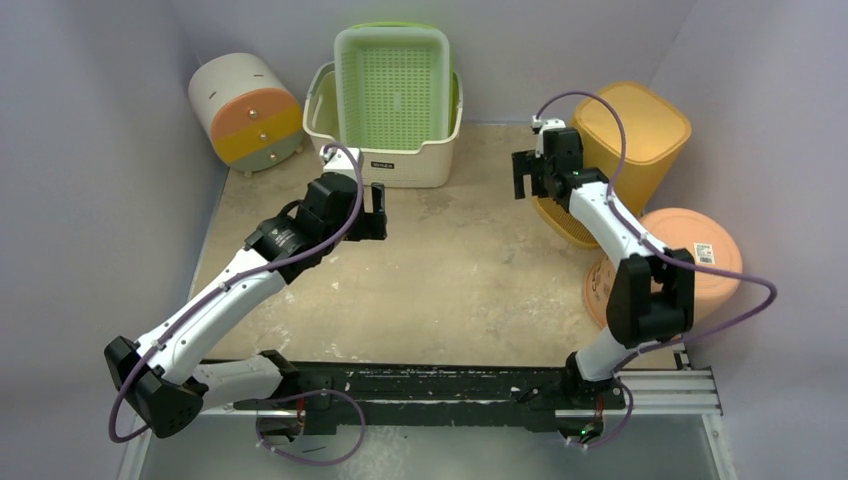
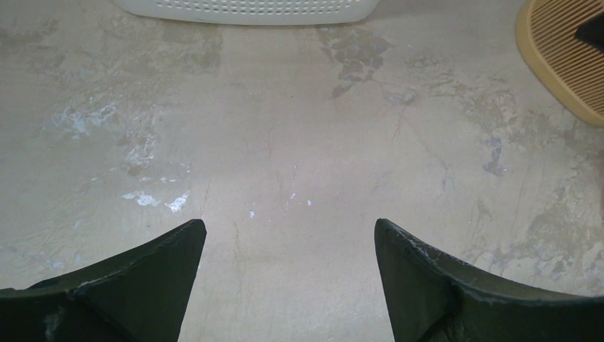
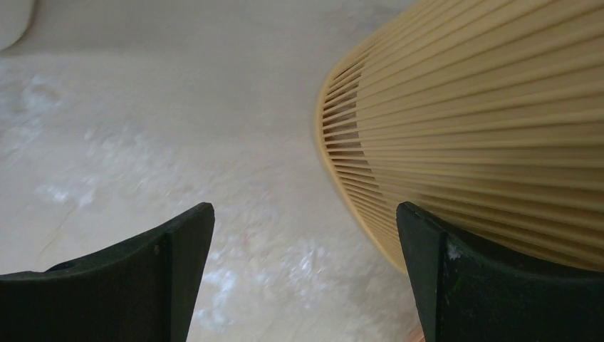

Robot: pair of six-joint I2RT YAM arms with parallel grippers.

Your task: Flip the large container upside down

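Observation:
The large container (image 1: 640,135), a tall yellow ribbed bin, stands at the back right with its wider slatted rim down on the table and a smooth face up. It fills the right side of the right wrist view (image 3: 484,107), and its rim shows in a corner of the left wrist view (image 2: 566,50). My right gripper (image 1: 527,175) hangs open just left of the bin, with its right finger (image 3: 456,278) close beside the ribbed wall and nothing between the fingers (image 3: 306,210). My left gripper (image 1: 378,210) is open over bare table (image 2: 290,228), holding nothing.
A white basket (image 1: 400,160) with a green basket (image 1: 392,80) nested in it stands at the back centre; its edge shows in the left wrist view (image 2: 249,11). A white, orange and yellow drum (image 1: 245,110) lies at the back left. A peach round tub (image 1: 700,260) sits behind the right arm. Walls close three sides.

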